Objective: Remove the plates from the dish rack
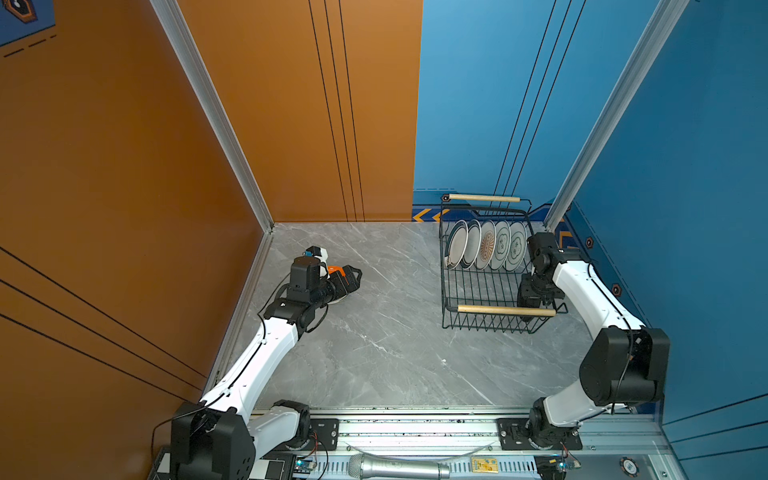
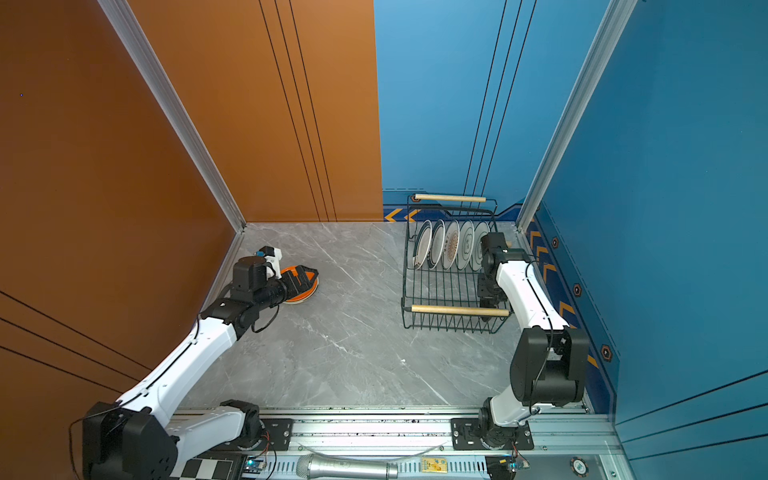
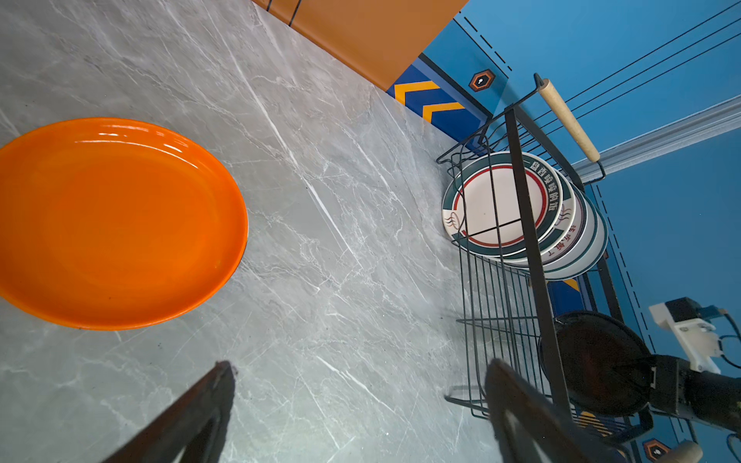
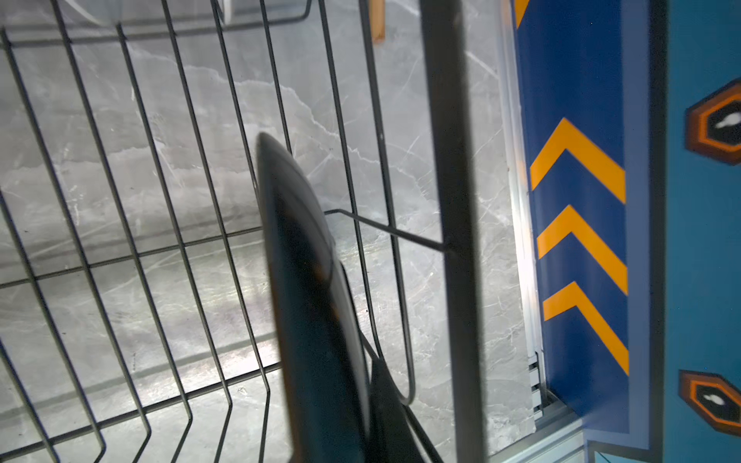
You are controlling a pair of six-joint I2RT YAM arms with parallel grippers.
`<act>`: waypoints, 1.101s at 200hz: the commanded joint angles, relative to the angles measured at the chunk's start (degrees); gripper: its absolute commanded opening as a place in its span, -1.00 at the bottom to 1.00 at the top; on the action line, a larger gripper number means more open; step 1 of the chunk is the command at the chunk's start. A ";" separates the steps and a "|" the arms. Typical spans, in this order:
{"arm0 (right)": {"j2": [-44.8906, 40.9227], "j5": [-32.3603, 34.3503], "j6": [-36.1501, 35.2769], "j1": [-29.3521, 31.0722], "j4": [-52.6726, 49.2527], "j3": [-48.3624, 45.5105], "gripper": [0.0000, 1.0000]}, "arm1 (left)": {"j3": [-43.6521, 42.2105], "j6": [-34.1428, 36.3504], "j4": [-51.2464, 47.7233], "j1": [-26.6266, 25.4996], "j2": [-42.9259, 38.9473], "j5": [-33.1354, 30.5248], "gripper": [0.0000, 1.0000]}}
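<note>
L gripper point(image 3: 361, 364) gapes empty by orange plate point(image 3: 116, 224), table's point(image 1: 395, 353) 10 o'clock. R gripper point(image 3: 651, 379) clamps black plate point(image 3: 593, 360) in rack point(image 3: 529, 240); white plate point(image 3: 477, 196) rim: Chinese script.

Five plates point(image 1: 486, 245) are stood upright at the far end of the rack point(image 1: 469, 326). Right gripper point(image 1: 527, 307) is lowered inside, jaws seemingly hidden behind the handle point(image 1: 498, 310).

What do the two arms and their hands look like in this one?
The left arm and right arm have white shells, black joint housings and thin black cables alongside. The left hand is black with an orange plate beneath it; the right hand looks black. Each wrist carries a white camera mount with a blue plug.
</note>
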 commanded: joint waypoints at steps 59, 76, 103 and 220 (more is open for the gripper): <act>-11.19 15.62 -2.81 5.50 0.32 13.36 -1.00 | -1.39 9.14 2.80 0.19 -7.39 -2.29 0.96; -15.29 15.68 -2.75 7.89 7.44 12.24 -1.00 | -1.33 9.55 1.38 -0.03 -8.06 -6.67 0.96; -22.30 12.88 0.45 10.53 20.59 6.89 -1.00 | -0.83 9.55 -0.93 -0.07 -7.37 -7.34 0.96; -33.50 -11.69 36.01 13.63 52.49 -15.41 -1.00 | -2.03 4.62 7.29 -1.48 -6.04 -2.21 0.96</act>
